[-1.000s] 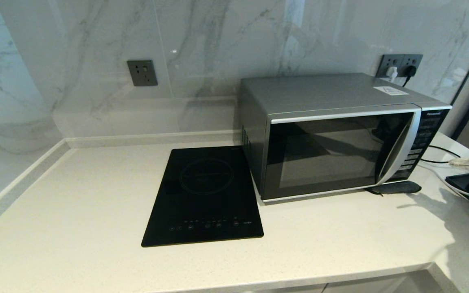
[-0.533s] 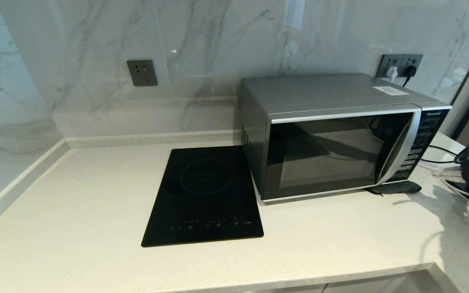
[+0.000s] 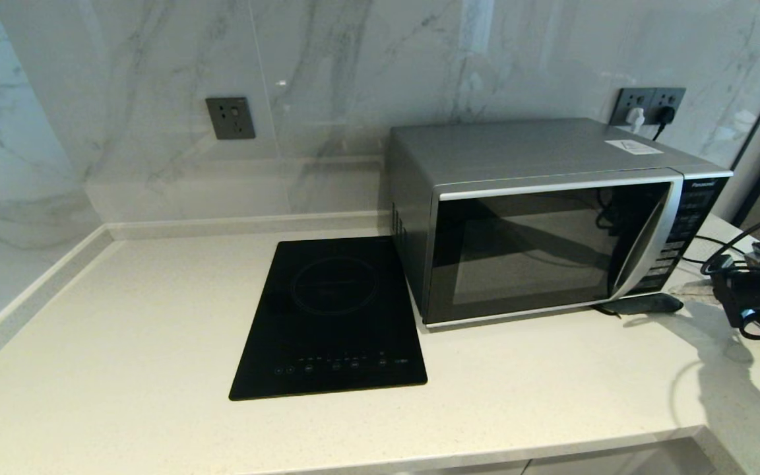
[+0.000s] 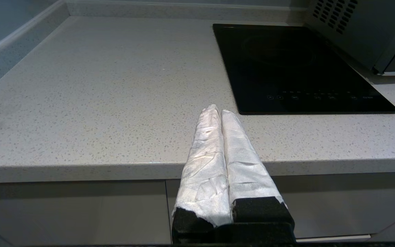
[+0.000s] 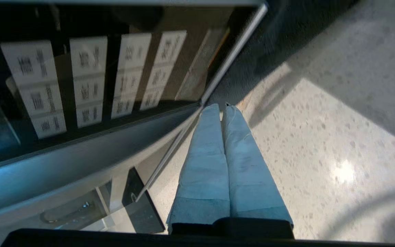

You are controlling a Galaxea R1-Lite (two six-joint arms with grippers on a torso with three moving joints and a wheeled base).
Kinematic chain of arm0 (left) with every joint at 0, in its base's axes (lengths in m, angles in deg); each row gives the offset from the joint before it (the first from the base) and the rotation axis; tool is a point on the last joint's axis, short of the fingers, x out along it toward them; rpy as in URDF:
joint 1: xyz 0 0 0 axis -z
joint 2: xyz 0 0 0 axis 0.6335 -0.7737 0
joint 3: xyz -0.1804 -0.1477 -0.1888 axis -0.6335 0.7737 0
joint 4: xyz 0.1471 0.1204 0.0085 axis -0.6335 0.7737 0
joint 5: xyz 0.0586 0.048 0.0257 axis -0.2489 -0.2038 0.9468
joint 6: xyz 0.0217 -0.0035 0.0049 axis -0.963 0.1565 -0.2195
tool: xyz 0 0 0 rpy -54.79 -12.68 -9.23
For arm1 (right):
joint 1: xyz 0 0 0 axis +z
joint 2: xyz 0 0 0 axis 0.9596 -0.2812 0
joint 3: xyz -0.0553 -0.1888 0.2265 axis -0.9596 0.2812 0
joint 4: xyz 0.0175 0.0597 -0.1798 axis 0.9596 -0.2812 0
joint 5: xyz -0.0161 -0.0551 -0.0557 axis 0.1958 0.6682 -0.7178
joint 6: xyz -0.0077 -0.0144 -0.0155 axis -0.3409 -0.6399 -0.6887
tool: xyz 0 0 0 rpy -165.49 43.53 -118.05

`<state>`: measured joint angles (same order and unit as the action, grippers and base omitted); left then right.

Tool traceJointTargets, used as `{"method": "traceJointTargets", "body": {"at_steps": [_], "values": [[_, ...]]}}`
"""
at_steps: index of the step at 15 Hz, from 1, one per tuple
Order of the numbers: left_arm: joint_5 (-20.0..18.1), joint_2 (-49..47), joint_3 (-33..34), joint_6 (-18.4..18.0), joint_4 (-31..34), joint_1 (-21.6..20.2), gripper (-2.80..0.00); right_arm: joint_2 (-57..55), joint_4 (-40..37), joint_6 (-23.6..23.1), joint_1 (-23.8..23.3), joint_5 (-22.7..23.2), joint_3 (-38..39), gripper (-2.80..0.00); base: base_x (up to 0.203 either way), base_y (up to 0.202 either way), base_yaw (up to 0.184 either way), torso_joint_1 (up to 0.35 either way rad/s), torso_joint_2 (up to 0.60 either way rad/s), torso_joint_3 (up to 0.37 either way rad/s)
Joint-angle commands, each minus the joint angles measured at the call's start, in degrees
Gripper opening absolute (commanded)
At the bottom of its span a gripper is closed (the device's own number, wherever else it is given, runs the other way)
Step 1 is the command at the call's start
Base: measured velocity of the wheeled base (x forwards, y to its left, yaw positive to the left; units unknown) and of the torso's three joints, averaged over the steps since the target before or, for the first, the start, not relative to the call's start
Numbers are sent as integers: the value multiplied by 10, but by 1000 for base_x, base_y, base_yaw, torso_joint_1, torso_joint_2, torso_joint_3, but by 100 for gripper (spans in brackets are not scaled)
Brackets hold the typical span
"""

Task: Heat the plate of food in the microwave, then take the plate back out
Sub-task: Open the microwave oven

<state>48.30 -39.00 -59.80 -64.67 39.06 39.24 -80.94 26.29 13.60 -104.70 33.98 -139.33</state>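
- Presently, the microwave (image 3: 545,218) is seen at about 2 o'clock on the countertop (image 3: 123,316), door shut, with the induction hob (image 3: 330,316) just beside it at its 9 o'clock.
- No plate of food is visible in any view; whether it sits behind the dark glass cannot be told.
- The right gripper (image 5: 222,107) is held with its wrapped fingers pressed together, empty, close to the button panel (image 5: 91,75) at the microwave's lower corner.
- The left gripper (image 4: 217,109) is parked at 6 o'clock off the counter edge, fingers together, nothing held.
- Handling, as judged: the microwave is heavy and rigid and unlikely to shift; the door glass is smooth and offers no purchase.
- The curved silver handle (image 3: 644,244), at the door's 3 o'clock edge, is judged the place to take hold; the fingers would have to be parted first.
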Motion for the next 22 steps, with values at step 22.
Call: {"method": "traceJointTargets", "body": {"at_steps": [22], "values": [[0, -1, 0, 1, 0, 0, -280, -78, -2, 29, 28, 4, -104, -280, 0, 0, 0, 0, 0, 0]]}}
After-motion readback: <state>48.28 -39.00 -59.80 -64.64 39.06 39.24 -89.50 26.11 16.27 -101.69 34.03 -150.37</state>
